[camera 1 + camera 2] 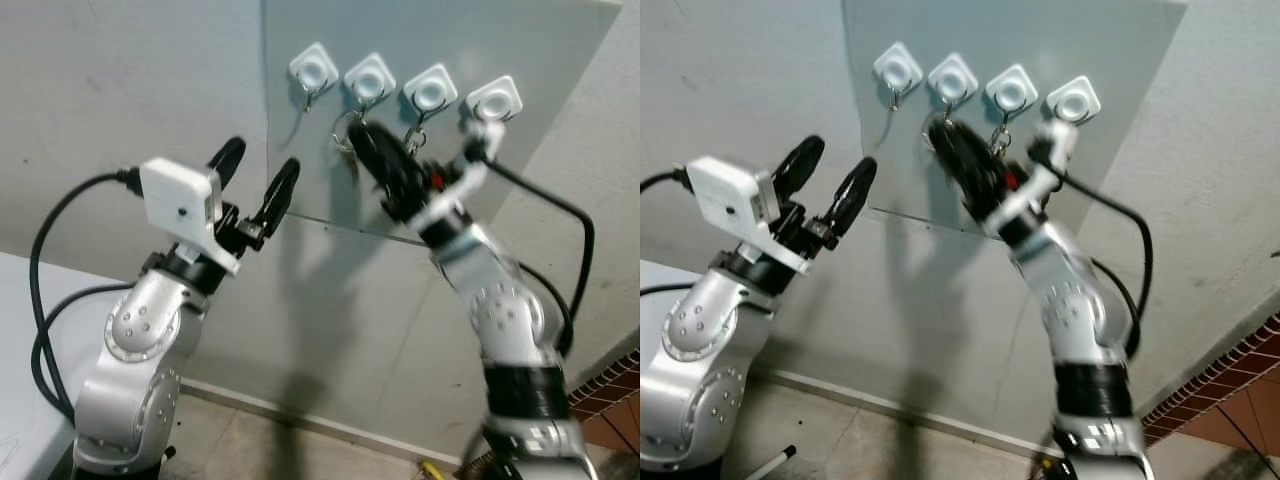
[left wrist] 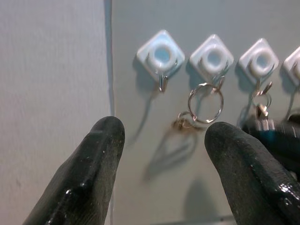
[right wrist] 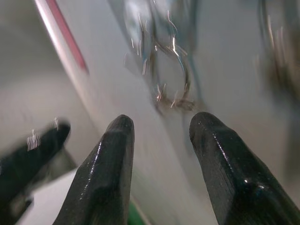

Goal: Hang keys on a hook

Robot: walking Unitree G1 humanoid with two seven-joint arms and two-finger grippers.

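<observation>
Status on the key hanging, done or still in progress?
Looks mostly done: the key ring hangs on the second hook of the board. In hand: the right gripper is open just below it, holding nothing, its view blurred. The left gripper is open off to the side. Left: back the right arm away.

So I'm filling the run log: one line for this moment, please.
left hand: open, below white square hooks | right hand: open, at silver key ring | ring: on second hook
</observation>
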